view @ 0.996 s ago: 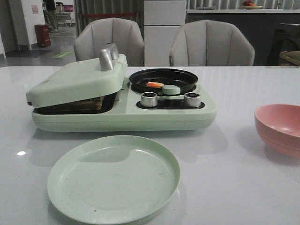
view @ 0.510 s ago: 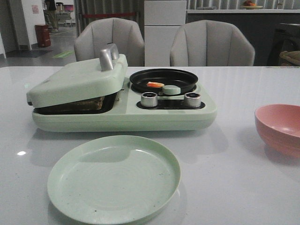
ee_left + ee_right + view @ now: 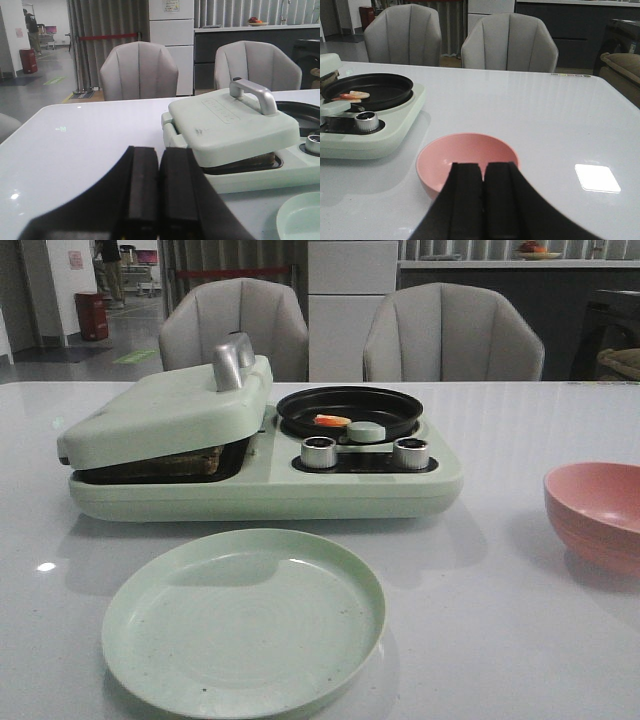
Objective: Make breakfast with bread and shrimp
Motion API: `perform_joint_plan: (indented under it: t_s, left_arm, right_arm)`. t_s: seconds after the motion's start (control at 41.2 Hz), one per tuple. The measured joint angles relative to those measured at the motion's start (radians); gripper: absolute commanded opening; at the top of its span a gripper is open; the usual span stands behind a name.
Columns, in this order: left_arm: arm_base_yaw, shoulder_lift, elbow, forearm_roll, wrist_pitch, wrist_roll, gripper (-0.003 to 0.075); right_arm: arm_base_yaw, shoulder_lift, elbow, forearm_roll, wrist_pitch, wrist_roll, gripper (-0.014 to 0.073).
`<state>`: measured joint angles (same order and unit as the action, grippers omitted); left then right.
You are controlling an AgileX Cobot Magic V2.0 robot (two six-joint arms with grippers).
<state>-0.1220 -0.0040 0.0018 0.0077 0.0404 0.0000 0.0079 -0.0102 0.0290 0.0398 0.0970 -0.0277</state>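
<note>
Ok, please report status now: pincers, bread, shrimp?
Left pincer and right pincer shut, empty. Brown-crusted bread under pale green press lid. Small orange-pink shrimp in round black pan.

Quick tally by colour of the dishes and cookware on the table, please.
Pale green: 2, the breakfast maker and the plate
Pink: 1, the bowl
Black: 1, the frying pan
Total: 4

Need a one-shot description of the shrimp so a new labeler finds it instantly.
Start at the pale green breakfast maker in the middle of the white table. On its right half sits a round black frying pan, behind two silver knobs. The shrimp is the small orange-pink and whitish piece lying inside that pan, the only food in it.
</note>
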Motion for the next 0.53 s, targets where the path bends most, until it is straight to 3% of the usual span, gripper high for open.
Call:
perform_joint_plan:
  t_s: [0.535]
  left_arm:
    - [0.0, 0.0, 0.0, 0.0, 0.0, 0.0, 0.0102]
  right_arm:
    - [0.0, 0.0, 0.0, 0.004, 0.025, -0.002, 0.0015]
